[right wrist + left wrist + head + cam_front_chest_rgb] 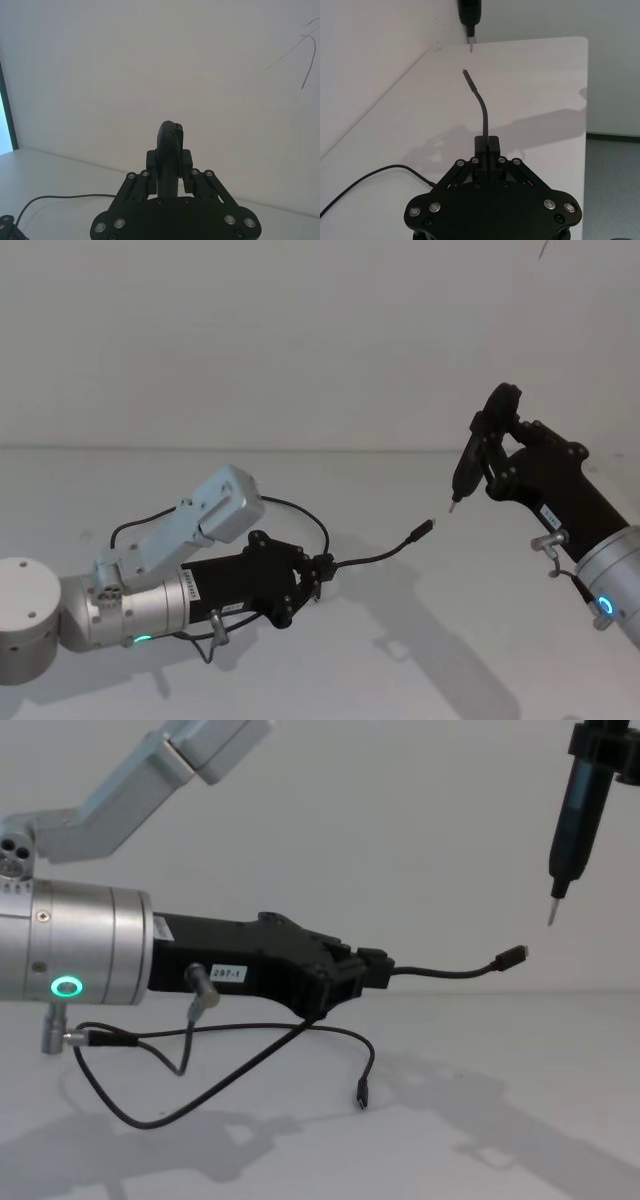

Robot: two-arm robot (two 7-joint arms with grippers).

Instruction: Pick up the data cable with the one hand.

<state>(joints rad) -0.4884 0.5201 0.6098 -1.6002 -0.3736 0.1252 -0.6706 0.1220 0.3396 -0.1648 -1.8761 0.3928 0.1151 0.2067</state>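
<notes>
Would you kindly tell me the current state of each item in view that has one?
left gripper: shut on the data cable, level above the table.
data cable: gripped near one end, that plug sticking out in air, rest hanging in loops.
right gripper: shut on the black tool, raised.
black tool: upright, tip down, apart from the cable's plug.

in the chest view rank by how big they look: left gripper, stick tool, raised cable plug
1. left gripper, though nearness to the camera may inflate it
2. tool
3. raised plug of the cable
</notes>
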